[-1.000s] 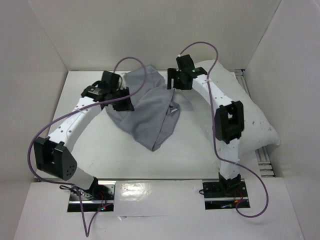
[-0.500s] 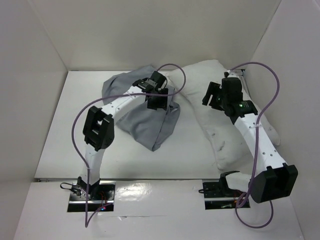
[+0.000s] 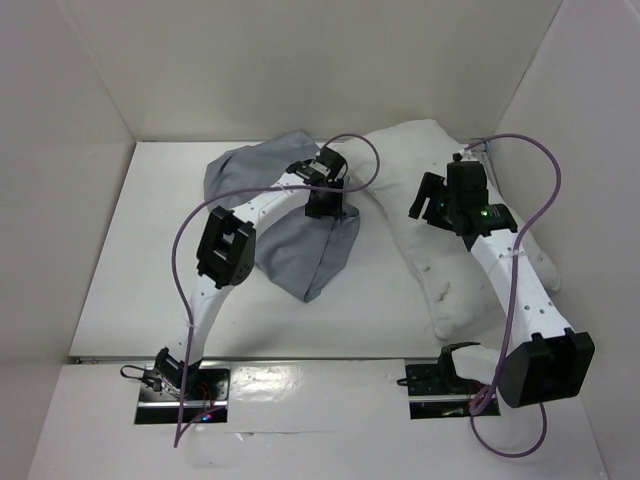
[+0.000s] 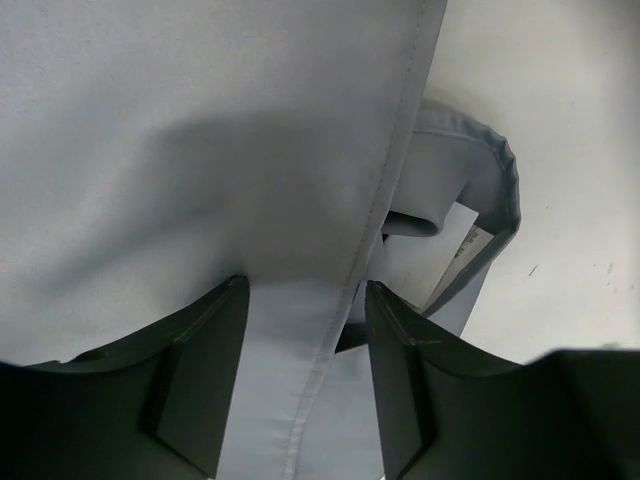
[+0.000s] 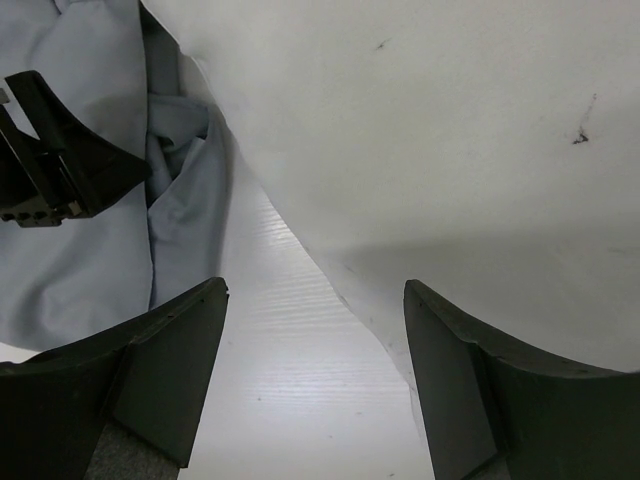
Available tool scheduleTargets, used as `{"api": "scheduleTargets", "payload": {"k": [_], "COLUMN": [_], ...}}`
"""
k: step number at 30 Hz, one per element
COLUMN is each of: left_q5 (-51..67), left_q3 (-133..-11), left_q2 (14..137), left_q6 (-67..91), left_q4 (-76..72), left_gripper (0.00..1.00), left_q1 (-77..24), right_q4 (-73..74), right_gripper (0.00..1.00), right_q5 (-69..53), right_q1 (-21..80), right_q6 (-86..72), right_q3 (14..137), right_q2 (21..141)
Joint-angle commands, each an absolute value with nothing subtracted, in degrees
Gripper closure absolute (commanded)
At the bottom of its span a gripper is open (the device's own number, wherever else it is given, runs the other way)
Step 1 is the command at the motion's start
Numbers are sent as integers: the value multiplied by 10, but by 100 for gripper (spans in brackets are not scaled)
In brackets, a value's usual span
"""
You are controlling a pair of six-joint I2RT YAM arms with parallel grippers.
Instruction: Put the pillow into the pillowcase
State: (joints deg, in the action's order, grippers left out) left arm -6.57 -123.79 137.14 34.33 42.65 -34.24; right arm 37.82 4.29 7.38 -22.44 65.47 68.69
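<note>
While the pillow (image 3: 400,165) lies outside, beside the crumpled pillowcase (image 3: 295,250), my left gripper (image 4: 305,292) hangs open over its hem and my right gripper (image 5: 315,292) open above the pillow's edge, both empty, so I judge pinching and lifting that hem comes next.

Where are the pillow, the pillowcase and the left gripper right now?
pillow (image 3: 400,180), top external view, bare white fabric on its far-left part.
pillowcase (image 3: 300,255), top external view, smooth grey cloth toward its near corner.
left gripper (image 4: 303,300), left wrist view, midway between its fingertips, over the pillowcase seam.
</note>
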Motion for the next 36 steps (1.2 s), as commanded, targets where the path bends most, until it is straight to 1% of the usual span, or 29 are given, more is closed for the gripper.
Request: {"api": "scheduleTargets", "payload": {"k": [1, 4, 7, 8, 9, 11, 12, 15, 18, 21, 25, 27, 28, 29, 30, 31, 33, 35, 36], "left_q5": [-87, -92, -98, -98, -105, -105, -110, -110, -99, -77, -76, -51, 37, 96, 145, 216, 257, 279, 279], "left_q3": [-1261, -1256, -1256, -1256, -1256, -1256, -1256, -1261, -1250, -1236, -1216, -1206, -1188, -1180, -1180, -1166, -1160, -1146, -1146], "left_q2": [1378, 1390, 1390, 1390, 1390, 1384, 1373, 1341, 1312, 1279, 1233, 1209, 1185, 1176, 1170, 1170, 1154, 1147, 1141], "left_q6": [325, 320, 320, 320, 320, 320, 320, 320, 320, 315, 315, 308, 278, 264, 264, 264, 264, 269, 269], "left_q4": [429, 429, 429, 429, 429, 429, 436, 449, 454, 460, 474, 474, 464, 455, 455, 455, 450, 443, 443], "left_gripper": [38, 38, 42, 50, 55, 67, 81, 94, 100, 100, 100, 100, 100, 100, 100, 100, 100, 100, 100], "left_q1": [-349, -354, -354, -354, -354, -354, -354, -354, -354, -348, -336, -326, -317, -291, -277, -264, -234, -221, -215], "right_q4": [387, 387, 387, 387, 387, 387, 387, 392, 392, 392, 392, 397, 397, 416, 424, 429, 429, 435, 435], "right_gripper": [21, 21, 21, 21, 21, 21, 21, 21, 21, 21, 21, 17, 15, 12, 8, 5, 1, 1, 1], "right_q5": [46, 46, 46, 46, 51, 51, 51, 51, 51, 51, 40, 34, 34, 40, 55, 77, 154, 216, 250], "right_q1": [65, 65, 65, 65, 65, 65, 65, 65, 65, 65, 65, 65, 65, 74, 83, 109, 137, 162, 162], "right_q6": [-218, -218, -218, -218, -218, -218, -218, -213, -207, -207, -191, -176, -158, -152, -152, -146, -129, -124, -124], "right_q3": [667, 667, 672, 672, 672, 672, 672, 678, 678, 678, 697, 714, 726, 763, 781, 800, 837, 859, 873], "right_q2": [677, 682, 682, 682, 682, 682, 687, 693, 693, 698, 703, 703, 703, 719, 727, 736, 771, 806, 849]}}
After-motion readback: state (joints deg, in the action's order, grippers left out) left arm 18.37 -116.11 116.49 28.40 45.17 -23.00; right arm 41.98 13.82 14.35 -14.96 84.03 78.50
